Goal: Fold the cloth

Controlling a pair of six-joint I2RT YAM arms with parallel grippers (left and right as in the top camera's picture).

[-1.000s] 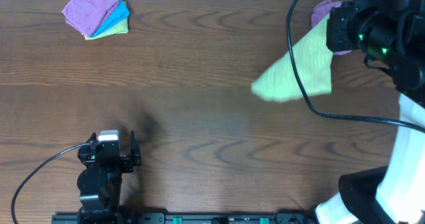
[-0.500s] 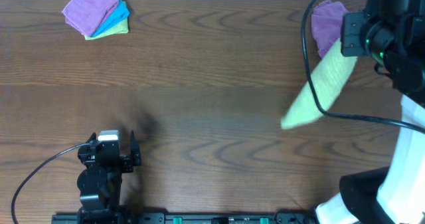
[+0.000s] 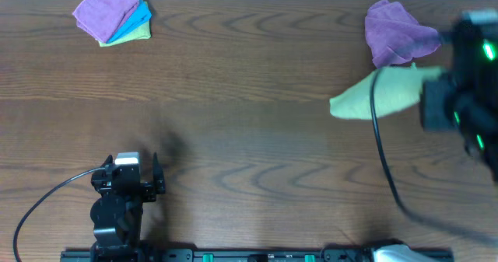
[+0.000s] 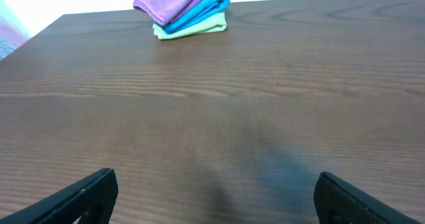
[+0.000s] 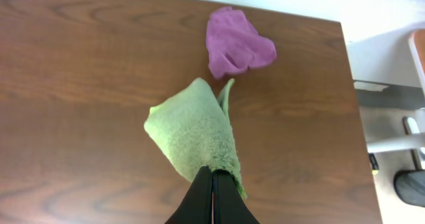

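Note:
The lime-green cloth point(image 3: 381, 94) hangs from my right gripper point(image 5: 212, 174), which is shut on one edge of it and holds it up over the right side of the table. In the right wrist view the cloth point(image 5: 196, 131) droops in a loose fold below the fingers. No white tag shows. My left gripper point(image 4: 212, 197) is open and empty, low over the table near the front left; in the overhead view the left gripper point(image 3: 140, 183) sits far from the cloth.
A crumpled purple cloth point(image 3: 393, 33) lies at the back right, also in the right wrist view point(image 5: 236, 43). A stack of purple, blue and green folded cloths point(image 3: 114, 13) sits at the back left, also in the left wrist view point(image 4: 186, 10).
My right arm has swung toward the front right, carrying the green cloth off the purple cloth and away from the back edge. The left arm has not moved.

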